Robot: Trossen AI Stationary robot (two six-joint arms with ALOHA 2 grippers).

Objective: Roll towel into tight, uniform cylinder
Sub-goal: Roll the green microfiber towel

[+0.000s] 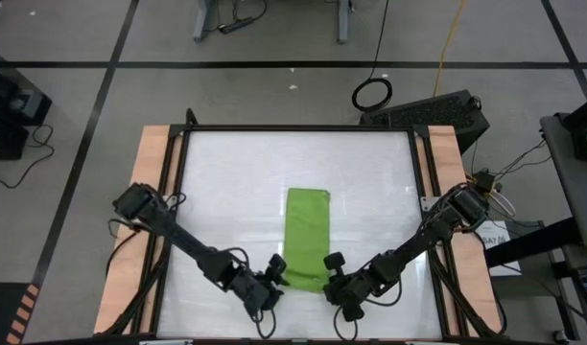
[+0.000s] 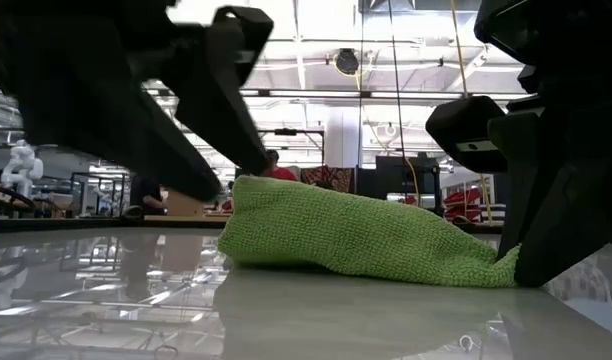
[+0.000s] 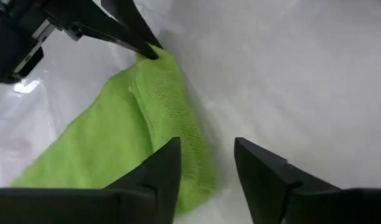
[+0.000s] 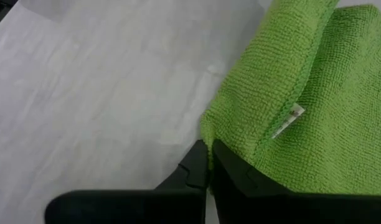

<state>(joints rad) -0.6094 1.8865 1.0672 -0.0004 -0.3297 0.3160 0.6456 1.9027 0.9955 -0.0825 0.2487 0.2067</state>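
the towel [image 4: 315, 93] bore a small white tag [image 4: 287, 119], unreadable. the right gripper [image 4: 209, 163] pinched its corner; the left gripper [image 3: 206, 163] had fingers apart.

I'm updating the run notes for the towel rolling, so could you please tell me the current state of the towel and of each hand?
towel: folded into a long strip, flat on the white table, near end bunched up slightly, not yet rolled.
left hand: fingers open, at the towel's near left corner, gripping nothing.
right hand: fingers shut, pinching the towel's near right corner.
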